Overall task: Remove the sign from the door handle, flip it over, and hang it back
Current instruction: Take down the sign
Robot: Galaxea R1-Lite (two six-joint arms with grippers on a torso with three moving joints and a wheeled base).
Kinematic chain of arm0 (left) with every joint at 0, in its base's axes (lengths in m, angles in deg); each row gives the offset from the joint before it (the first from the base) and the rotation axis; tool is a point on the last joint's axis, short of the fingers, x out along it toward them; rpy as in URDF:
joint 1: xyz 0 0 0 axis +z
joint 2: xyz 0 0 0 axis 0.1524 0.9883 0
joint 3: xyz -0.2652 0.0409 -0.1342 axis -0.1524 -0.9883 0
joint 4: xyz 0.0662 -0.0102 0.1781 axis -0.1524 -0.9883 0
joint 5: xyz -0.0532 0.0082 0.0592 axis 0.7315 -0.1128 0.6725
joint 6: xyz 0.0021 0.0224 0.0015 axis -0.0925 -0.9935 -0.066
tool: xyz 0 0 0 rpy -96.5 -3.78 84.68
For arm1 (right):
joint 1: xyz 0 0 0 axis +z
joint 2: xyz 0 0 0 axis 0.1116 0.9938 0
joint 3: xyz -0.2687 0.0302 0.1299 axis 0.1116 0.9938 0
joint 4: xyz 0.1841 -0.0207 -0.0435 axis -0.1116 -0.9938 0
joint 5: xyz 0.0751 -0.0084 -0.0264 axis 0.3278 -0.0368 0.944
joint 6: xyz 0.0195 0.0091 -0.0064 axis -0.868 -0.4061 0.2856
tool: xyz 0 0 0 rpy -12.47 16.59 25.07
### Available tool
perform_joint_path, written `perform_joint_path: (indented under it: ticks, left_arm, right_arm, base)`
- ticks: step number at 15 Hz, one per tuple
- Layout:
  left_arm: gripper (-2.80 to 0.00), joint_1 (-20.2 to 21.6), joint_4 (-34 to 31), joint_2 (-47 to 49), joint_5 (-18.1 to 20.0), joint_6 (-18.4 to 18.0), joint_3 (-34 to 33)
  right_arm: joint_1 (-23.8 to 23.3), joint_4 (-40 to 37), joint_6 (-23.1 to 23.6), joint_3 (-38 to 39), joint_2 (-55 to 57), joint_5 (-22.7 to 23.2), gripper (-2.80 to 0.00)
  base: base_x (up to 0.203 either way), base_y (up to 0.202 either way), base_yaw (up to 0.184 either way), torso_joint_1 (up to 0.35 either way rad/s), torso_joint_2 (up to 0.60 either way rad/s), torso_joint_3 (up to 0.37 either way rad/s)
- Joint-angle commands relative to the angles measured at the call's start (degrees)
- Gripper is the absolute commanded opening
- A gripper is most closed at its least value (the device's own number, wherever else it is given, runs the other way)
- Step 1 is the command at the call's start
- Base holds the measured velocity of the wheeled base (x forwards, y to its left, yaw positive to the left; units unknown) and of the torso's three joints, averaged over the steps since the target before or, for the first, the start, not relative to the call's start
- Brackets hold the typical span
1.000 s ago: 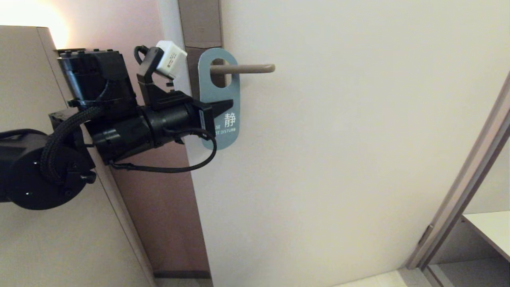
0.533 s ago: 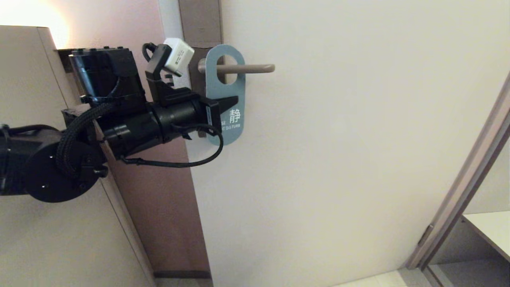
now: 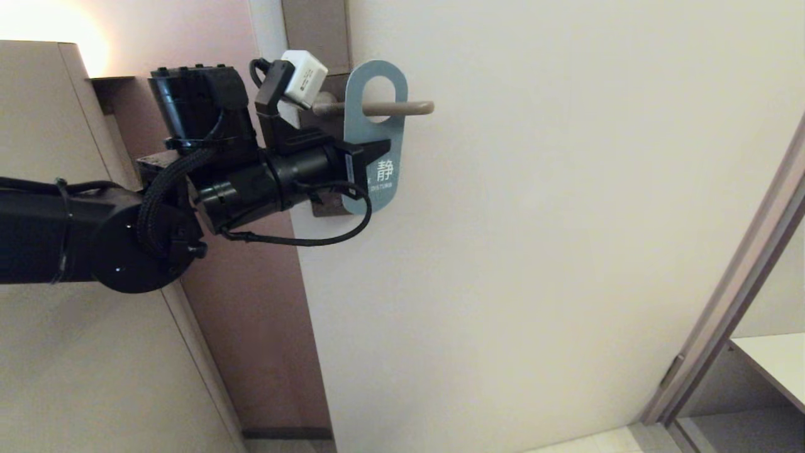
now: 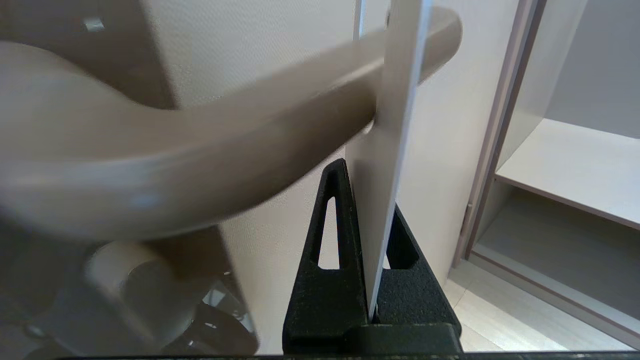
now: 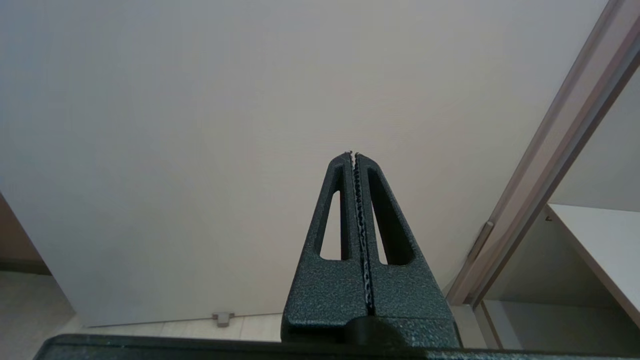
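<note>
Left gripper clamped on sign, oval hole still threaded on handle; free tip lies rightward, along lever's long axis. Right gripper closed, idle.

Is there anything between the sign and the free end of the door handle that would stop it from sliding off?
Nothing visible does. The left gripper is shut on the sign, whose oval hole is around the door handle near its free end. Beyond that end only the plain door shows.
</note>
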Motion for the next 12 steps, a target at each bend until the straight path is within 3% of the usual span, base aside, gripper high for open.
perform_joint_path:
  ticks: [1,12]
  left_arm:
    - [-2.8,-0.2,0.2,1.3,0.1,0.0,0.5]
    - [-2.8,-1.7,-0.2,3.6,0.1,-0.8,4.5]
  right_arm:
    - [0.0,0.0,0.0,0.0,0.1,0.0,-2.8]
    - [0.0,0.0,0.0,0.0,0.1,0.0,-2.8]
  base:
    - [0.0,0.0,0.0,0.0,0.0,0.0]
    - [0.0,0.0,0.0,0.0,0.0,0.0]
